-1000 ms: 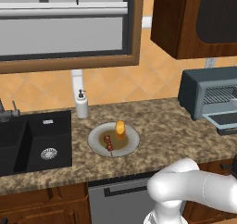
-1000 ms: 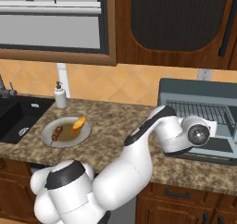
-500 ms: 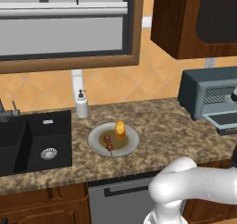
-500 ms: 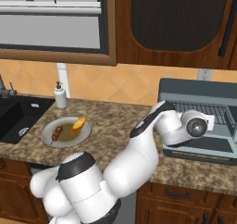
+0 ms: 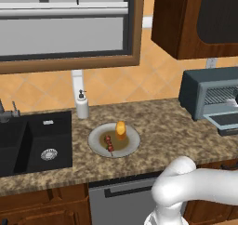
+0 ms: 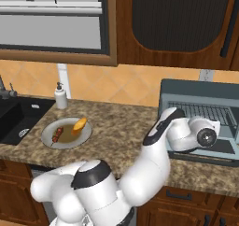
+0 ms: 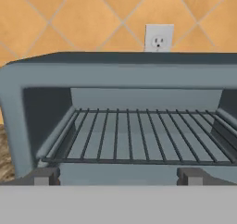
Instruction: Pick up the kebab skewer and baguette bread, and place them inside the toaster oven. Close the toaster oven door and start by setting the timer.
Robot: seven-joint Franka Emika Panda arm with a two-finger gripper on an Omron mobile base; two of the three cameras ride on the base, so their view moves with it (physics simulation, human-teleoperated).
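Note:
The grey plate point(image 5: 96, 144) on the counter holds the kebab skewer point(image 5: 109, 144) and the stubby orange-yellow baguette bread point(image 5: 121, 129); both also show on it in the right base view, the kebab skewer point(image 6: 58, 134) left of the baguette bread point(image 6: 80, 124). The blue-grey toaster oven point(image 6: 196, 92) stands at the counter's right end with its door point(image 6: 223, 148) folded down flat. My gripper point(image 7: 118, 177) is open, with nothing between its fingertips, and faces the bare wire rack point(image 7: 134, 142). My hand point(image 6: 205, 135) hangs just above the lowered door.
A white soap dispenser point(image 5: 82, 105) stands behind the plate. The black sink point(image 5: 32, 142) lies at the left. A wall outlet point(image 7: 159, 38) sits above the oven, and dark wood cabinets point(image 6: 182, 24) hang overhead. Speckled counter point(image 6: 121, 131) separates the plate from the oven.
My hand has shifted slightly right and down in front of the oven mouth, and the arm's lower links have swung. The jaws stayed wide apart. Plate and food are unmoved.

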